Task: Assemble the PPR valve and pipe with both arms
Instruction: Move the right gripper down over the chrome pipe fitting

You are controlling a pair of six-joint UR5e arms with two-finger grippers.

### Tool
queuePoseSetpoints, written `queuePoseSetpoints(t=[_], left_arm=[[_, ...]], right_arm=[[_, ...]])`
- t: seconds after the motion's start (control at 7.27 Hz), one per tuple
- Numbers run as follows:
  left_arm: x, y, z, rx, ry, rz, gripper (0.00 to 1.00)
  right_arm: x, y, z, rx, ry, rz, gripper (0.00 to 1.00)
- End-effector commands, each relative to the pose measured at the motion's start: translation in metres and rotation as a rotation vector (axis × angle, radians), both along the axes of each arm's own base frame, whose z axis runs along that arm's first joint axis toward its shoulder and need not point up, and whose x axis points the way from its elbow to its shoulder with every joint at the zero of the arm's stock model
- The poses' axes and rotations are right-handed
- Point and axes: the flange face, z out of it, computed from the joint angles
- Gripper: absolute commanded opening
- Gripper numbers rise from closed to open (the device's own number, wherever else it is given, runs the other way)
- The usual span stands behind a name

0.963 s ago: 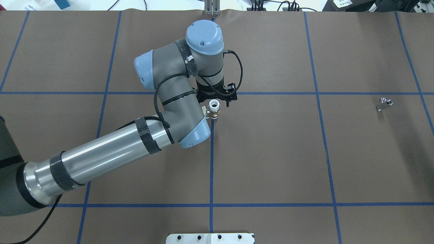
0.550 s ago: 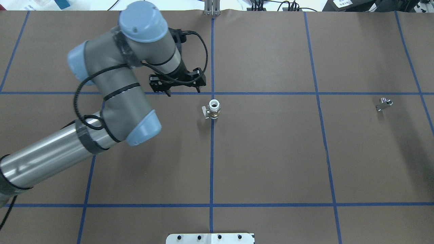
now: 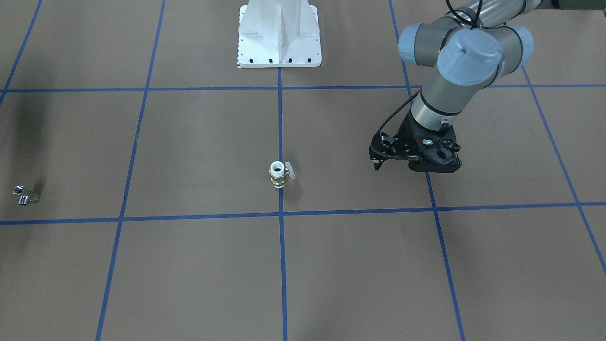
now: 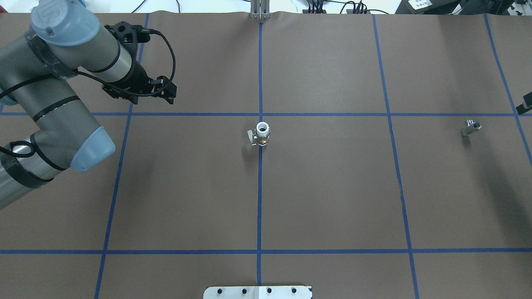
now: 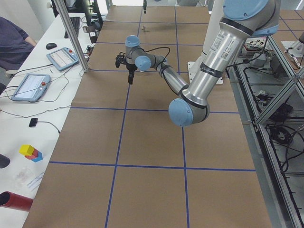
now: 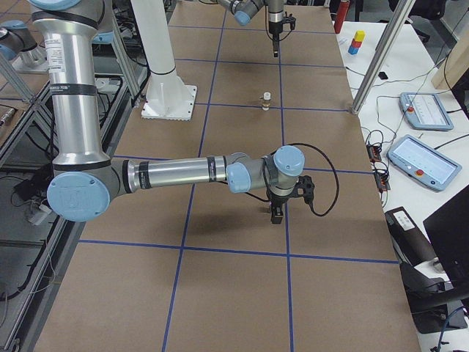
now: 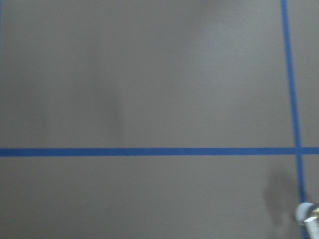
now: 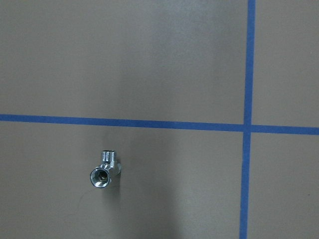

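The PPR valve [image 4: 262,133] stands upright on the brown table at the crossing of two blue tape lines, white end up, grey lever to one side; it also shows in the front view [image 3: 278,174] and the bottom right corner of the left wrist view [image 7: 309,215]. My left gripper [image 4: 152,98] is open and empty, hovering well away from the valve towards my left and the far side [image 3: 416,166]. The chrome pipe [image 4: 470,128] lies alone at the far right [image 3: 24,195]; the right wrist view looks down on it [image 8: 104,172]. My right gripper [image 6: 277,214] hangs above the pipe; it is empty, but I cannot tell whether it is open or closed.
Blue tape lines divide the brown table into squares. The white bolted base plate [image 3: 279,42] sits at the robot's edge. A metal post [image 4: 259,10] stands at the far edge. Side benches hold tablets [image 6: 419,111] and small blocks [image 5: 30,152].
My left arm has swung away from the valve to the left and back, gripper empty. The valve has not moved. A sliver of the right gripper has appeared at the overhead view's right edge.
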Motion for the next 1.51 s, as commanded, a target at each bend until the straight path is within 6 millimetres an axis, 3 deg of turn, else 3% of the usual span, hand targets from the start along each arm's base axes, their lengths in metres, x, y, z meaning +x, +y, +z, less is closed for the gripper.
queuePoseSetpoints(t=[0.0,0.28,0.83,1.1,1.38], left_arm=[[-0.008,0.002,0.008,0.005,-0.007,0.002,1.0],[-0.006,0.002,0.008,0.003,-0.009,0.005,1.0],[-0.006,0.003,0.007,0.0,-0.007,0.001,1.0],[-0.006,0.002,0.006,-0.002,-0.005,0.0,1.0],[-0.005,0.002,0.002,-0.003,-0.001,-0.003,1.0]], right_arm=[[-0.056,0.001,-0.001,0.012,0.063,0.028,0.99],[-0.088,0.003,0.013,-0.007,0.097,-0.004,0.99],[-0.132,-0.022,0.005,0.007,0.1,-0.054,0.99],[-0.139,-0.03,0.015,-0.007,0.109,-0.069,0.98],[-0.136,-0.026,0.025,-0.023,0.116,-0.069,0.81]])
